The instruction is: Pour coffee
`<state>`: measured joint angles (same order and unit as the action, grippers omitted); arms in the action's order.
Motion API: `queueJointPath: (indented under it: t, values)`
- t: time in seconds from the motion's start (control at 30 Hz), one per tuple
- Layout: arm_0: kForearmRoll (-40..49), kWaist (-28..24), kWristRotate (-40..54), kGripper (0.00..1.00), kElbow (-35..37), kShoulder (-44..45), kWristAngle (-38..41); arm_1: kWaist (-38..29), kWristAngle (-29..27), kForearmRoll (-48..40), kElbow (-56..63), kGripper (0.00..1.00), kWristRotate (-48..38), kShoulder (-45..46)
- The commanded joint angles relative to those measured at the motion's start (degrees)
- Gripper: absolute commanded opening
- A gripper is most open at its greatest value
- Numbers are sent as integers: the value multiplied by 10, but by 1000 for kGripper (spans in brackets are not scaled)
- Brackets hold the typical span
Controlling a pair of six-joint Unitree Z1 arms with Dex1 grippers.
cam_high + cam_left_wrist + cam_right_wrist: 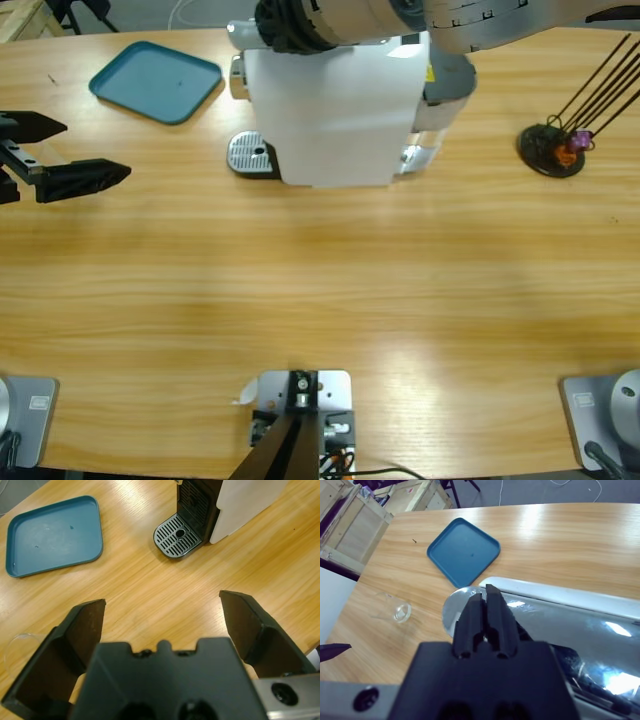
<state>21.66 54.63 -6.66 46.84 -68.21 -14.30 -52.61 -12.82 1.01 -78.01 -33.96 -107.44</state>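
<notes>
Left gripper [62, 150] is held at 9 o'clock above the long wooden table [320, 300], pincer spread wide, nothing between the jaws, bare wood under them. Along its wrist view I've got the teal rounded plastic tray [55, 535] at 10 o'clock and the round perforated metal drip grate [176, 535] at 12. The grate lies at the foot of the white box-shaped coffee machine [245, 505].

From above, the machine [330, 110] stands at 12 o'clock on the table and the tray [155, 80] at 11, well apart from it. The grate [250, 155] pokes out at the machine's lower left. Over at 2 o'clock there's a black round capsule stand with thin black rods [555, 145], with small orange and purple capsules at its base.

The silver arm [450, 30] comes in across the top, over the machine. In the right wrist view, the right gripper [485, 592] has its pincer pinched narrow, the jaws pressed together with nothing between them. It's right over the machine's shiny silver top [560, 615]; I can't tell whether it touches.

A clear drinking glass [395, 611] shows at 9 o'clock in that view, on the wood beyond the machine and near the tray [464, 551]. I can't tell if it's upright.

The coffee: I can't tell whether there's any in that glass.
</notes>
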Motion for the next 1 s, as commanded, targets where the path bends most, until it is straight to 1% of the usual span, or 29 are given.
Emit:
queueJointPath:
  t: [0.03,0.07,0.17,0.2,0.27,0.3,0.37,0.47,0.57,0.67,0.8,0.87,1.0]
  values:
    - [9,5,-2,1000,1,3,-36,-7,-6,10,55,942,98,0]
    - [9,5,-2,1000,1,2,-50,-7,-8,11,55,999,123,26]
    - [9,5,-13,1000,-1,11,-122,-7,11,36,52,1000,157,111]
    - [9,5,-36,1000,-3,16,-155,-7,37,57,52,1000,175,137]
    - [19,5,-72,1000,-4,25,-217,-7,87,72,60,1000,222,190]
    - [29,5,-83,1000,-6,35,-227,-7,109,79,68,1000,233,211]
    - [33,3,-102,1000,-11,52,-228,-8,130,98,85,1000,236,241]
    - [52,-16,-151,1000,-16,54,-232,-17,135,117,123,1000,235,272]
    - [72,-46,-257,1000,-61,55,-231,-23,137,130,155,1000,227,284]
    - [72,-55,-317,1000,-91,29,-229,-25,140,147,171,1000,222,295]
    - [63,-89,-358,1000,-115,-5,-233,-25,139,171,173,1000,221,299]
    - [41,-115,-370,1000,-133,-18,-245,-25,139,177,172,1000,221,298]
    - [-9,-147,-368,1000,-157,-40,-286,-25,135,190,172,1000,220,295]
